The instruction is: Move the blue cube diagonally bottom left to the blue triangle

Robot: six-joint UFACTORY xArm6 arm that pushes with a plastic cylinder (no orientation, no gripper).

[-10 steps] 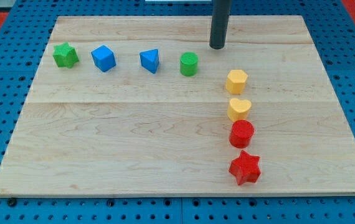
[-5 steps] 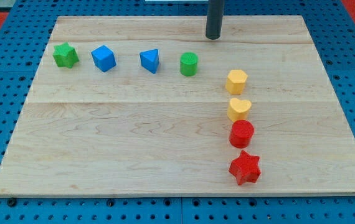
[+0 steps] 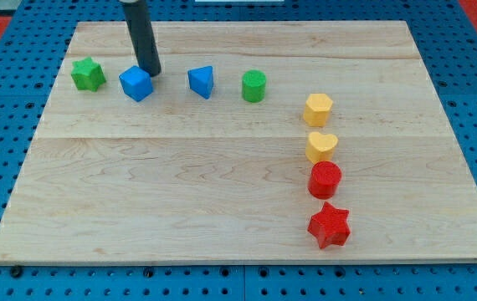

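Observation:
The blue cube (image 3: 136, 84) sits on the wooden board (image 3: 180, 184) near the view's top left. The blue triangle (image 3: 201, 81) lies to its right, a short gap between them. My tip (image 3: 149, 72) is at the cube's upper right corner, touching or almost touching it. The dark rod rises from there to the view's top edge.
A green star (image 3: 88, 74) lies left of the cube. A green cylinder (image 3: 253, 86) lies right of the triangle. A yellow hexagon (image 3: 317, 109), a yellow heart (image 3: 321, 146), a red cylinder (image 3: 325, 180) and a red star (image 3: 329, 225) form a column on the right.
My tip has swept from the top middle of the board leftward to the blue cube's upper right corner. The cube has shifted slightly down and left.

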